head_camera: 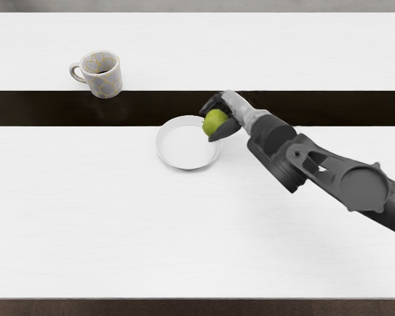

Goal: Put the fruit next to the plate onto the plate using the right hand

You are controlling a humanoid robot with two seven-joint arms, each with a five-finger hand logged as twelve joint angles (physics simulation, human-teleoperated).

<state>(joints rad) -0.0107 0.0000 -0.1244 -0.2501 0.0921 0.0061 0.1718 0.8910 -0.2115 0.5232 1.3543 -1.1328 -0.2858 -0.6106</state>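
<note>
While clasped, green fruit: roundish, no marked long axis; inside curled fingers of right hand, over rim of plate at its 2 o'clock. Plate centre toward 8 o'clock of fruit. Mug at plate's 10 o'clock, well apart.

Single head view, from above the near side of the table.
It faces 12 o'clock and looks down at a slant, moderately near; the table fills the frame, with a mug at 10 o'clock.
</note>
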